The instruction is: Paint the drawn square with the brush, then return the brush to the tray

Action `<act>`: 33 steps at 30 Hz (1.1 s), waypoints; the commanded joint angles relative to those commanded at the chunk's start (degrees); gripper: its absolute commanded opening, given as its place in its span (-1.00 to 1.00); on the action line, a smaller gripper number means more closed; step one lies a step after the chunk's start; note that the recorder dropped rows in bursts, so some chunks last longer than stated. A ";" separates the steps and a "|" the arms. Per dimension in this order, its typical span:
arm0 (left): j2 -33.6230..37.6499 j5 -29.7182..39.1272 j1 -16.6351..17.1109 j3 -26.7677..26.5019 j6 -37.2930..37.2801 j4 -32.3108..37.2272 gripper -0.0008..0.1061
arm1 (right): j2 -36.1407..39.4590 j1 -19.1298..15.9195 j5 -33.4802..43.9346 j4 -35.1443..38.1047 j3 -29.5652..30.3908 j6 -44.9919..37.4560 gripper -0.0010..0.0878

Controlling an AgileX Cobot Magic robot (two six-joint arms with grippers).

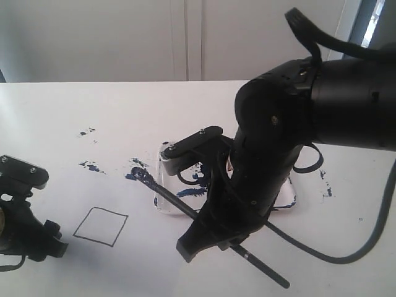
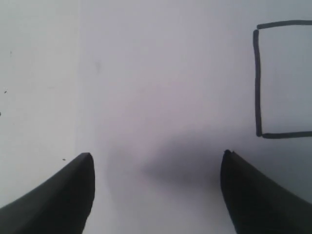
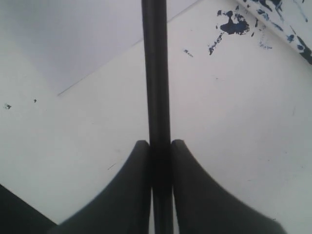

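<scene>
My right gripper [image 3: 160, 143] is clamped on the brush [image 1: 170, 197], whose tip sits just outside the tray [image 1: 164, 185] rim. The tray holds blue smears. The drawn square [image 1: 101, 226], well apart from the tray, is unpainted, with bare paper around it. My left gripper [image 2: 156, 156] is spread and empty.

The brush [image 1: 173, 200] is black, the tray [image 1: 167, 182] white with blue smears, the drawn square [image 1: 101, 226] black-outlined on white.
</scene>
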 joint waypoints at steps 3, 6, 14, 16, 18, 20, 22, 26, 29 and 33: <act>2.78 0.81 0.00 0.00 0.00 -0.10 0.42 | 0.00 0.00 0.59 0.00 0.00 0.00 -0.98; 5.81 -0.35 0.00 0.00 0.00 -0.35 0.42 | 0.00 0.00 0.83 0.00 0.00 0.00 -0.98; 10.63 -2.13 0.00 0.00 0.00 -0.35 0.42 | 0.00 0.00 1.11 -0.39 0.00 0.00 -0.98; 10.63 -2.24 0.00 0.00 0.00 -0.35 0.42 | 0.10 0.00 1.11 -0.37 0.00 0.00 -0.98; 10.63 -2.24 0.00 0.00 0.00 -0.35 0.42 | 0.54 0.68 1.11 -0.37 0.00 0.00 -0.98; 10.63 -2.93 0.00 0.00 0.00 -0.35 0.42 | 1.17 1.84 0.78 -0.73 0.00 0.00 -0.98; 10.63 -5.15 0.00 0.00 0.00 -0.35 0.42 | 2.21 3.00 -0.11 -1.15 0.00 0.52 -0.98; 10.63 -8.78 0.00 0.00 0.00 -0.35 0.42 | 4.14 4.06 -1.31 -3.28 0.00 2.73 -0.98; 10.63 -9.07 0.00 0.00 0.00 -0.35 0.42 | 5.00 4.06 -1.85 -4.50 0.00 4.31 -0.98; 10.63 -9.44 0.00 0.00 -0.28 -0.35 0.42 | 5.11 4.06 -3.18 -4.64 0.00 5.16 -0.98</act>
